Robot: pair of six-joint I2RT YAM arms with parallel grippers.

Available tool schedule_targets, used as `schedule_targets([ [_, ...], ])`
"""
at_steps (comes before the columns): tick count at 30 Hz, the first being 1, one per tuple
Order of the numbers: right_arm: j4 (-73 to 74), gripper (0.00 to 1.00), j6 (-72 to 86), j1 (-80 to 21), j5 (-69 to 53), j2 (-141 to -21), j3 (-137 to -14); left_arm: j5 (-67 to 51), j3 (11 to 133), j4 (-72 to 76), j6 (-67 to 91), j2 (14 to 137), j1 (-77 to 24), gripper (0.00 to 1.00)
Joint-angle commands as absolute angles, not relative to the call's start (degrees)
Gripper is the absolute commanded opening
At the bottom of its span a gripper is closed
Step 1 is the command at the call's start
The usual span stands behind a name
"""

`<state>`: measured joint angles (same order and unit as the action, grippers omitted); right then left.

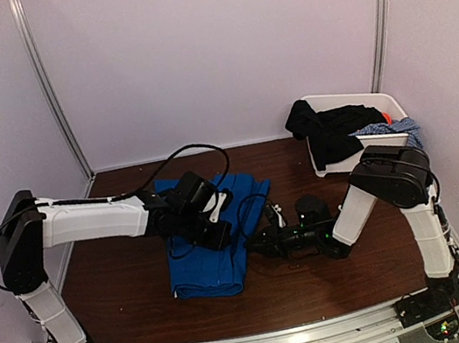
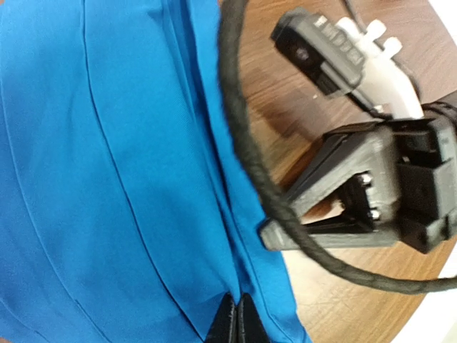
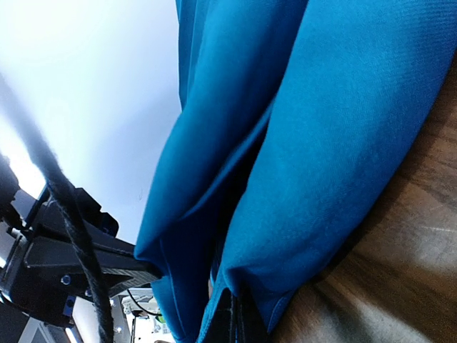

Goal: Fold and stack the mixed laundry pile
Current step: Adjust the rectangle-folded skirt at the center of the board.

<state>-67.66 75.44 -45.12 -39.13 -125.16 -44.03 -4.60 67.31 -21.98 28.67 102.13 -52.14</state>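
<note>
Two hands clamped on one blue edge

We have the left hand and the right hand both closed tight on the royal-blue garment, pinching the edge nearer the white tub, close together. The garment lies spread mid-tabletop. A black garment and a speckled garment hang in the tub at the rear right. We judge the cloth light, limp and slightly slick. It will sag between grips, so hems and corners are the places to hold.

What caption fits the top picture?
The left gripper and right gripper pinch the blue garment; other laundry fills the tub.
</note>
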Motion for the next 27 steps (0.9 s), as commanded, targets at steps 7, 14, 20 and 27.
schedule_targets([
  [7,-61.17,0.0,73.8,-45.97,-38.38,-129.99,-44.71,-11.5,70.86,-20.37,27.21,99.32,-52.2,0.0],
  [14,-61.28,0.0,73.43,-46.01,-38.57,-129.99,-45.04,-14.59,70.9,-15.47,28.3,101.39,-52.2,0.0],
  [20,-62.73,0.0,73.18,-45.67,-37.84,-128.37,-43.55,-16.73,69.77,-12.05,29.66,105.15,-52.03,0.0],
  [27,-61.78,0.29,70.96,-44.18,-36.03,-121.96,-38.15,-17.39,63.15,-4.39,30.53,109.33,-51.87,0.01],
])
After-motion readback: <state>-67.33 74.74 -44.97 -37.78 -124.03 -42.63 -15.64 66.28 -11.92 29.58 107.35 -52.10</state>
